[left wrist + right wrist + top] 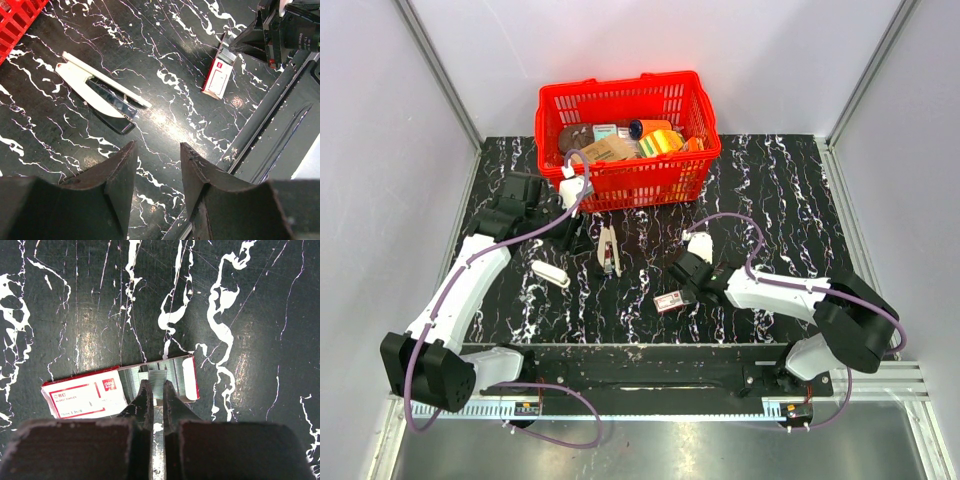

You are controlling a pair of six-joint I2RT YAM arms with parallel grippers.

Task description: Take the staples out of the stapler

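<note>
The stapler is a white one, hinged wide open and lying on the black marble table; in the left wrist view its metal staple channel faces up. A red and white staple box lies slid open in the right wrist view. My right gripper is nearly shut on a grey strip of staples right over the open box tray. My left gripper is open and empty, well above the table near the stapler. It also shows in the top view.
A red basket full of office items stands at the back. A small white oblong object lies left of the stapler. The black rail runs along the near edge. My right gripper shows beside the box.
</note>
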